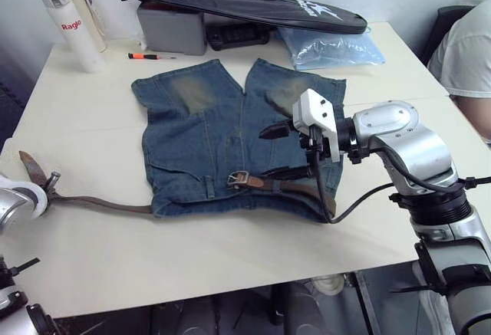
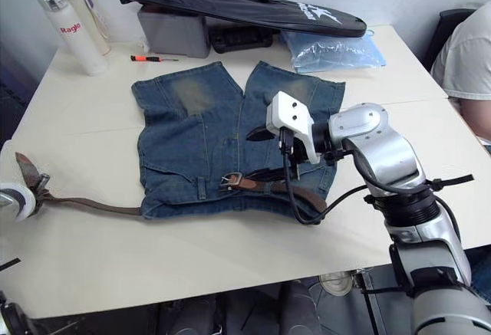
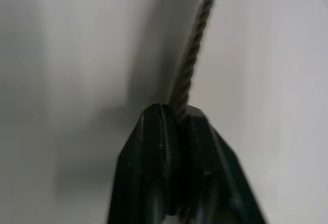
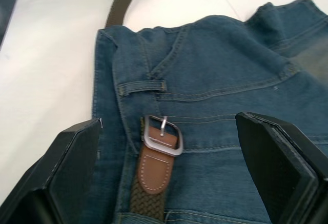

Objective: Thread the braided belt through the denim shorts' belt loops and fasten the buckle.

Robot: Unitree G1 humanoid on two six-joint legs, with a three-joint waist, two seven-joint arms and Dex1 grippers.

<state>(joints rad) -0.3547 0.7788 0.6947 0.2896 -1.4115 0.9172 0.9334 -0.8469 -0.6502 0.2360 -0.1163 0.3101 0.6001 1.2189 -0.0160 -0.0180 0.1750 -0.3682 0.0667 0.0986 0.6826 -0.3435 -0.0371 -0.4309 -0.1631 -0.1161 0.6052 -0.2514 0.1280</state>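
Observation:
The denim shorts (image 1: 207, 128) lie flat on the table with the waistband at the near side. The braided belt (image 1: 100, 202) comes out of the waistband's left end and runs left across the table to my left gripper (image 1: 47, 184). That gripper is shut on the belt (image 3: 187, 75) just behind its tan tip (image 1: 31, 168). The buckle (image 4: 162, 136) rests on the front of the waistband, with a belt loop (image 4: 141, 87) beside it. My right gripper (image 1: 278, 151) hovers open over the waistband just right of the buckle, holding nothing.
Along the far edge stand a white bottle (image 1: 70, 21), a grey box (image 1: 173, 28) under a long black bag (image 1: 245, 4), and a pale blue plastic bag (image 1: 330, 46). An orange-handled tool (image 1: 149, 57) lies nearby. A person (image 1: 468, 51) sits at the right.

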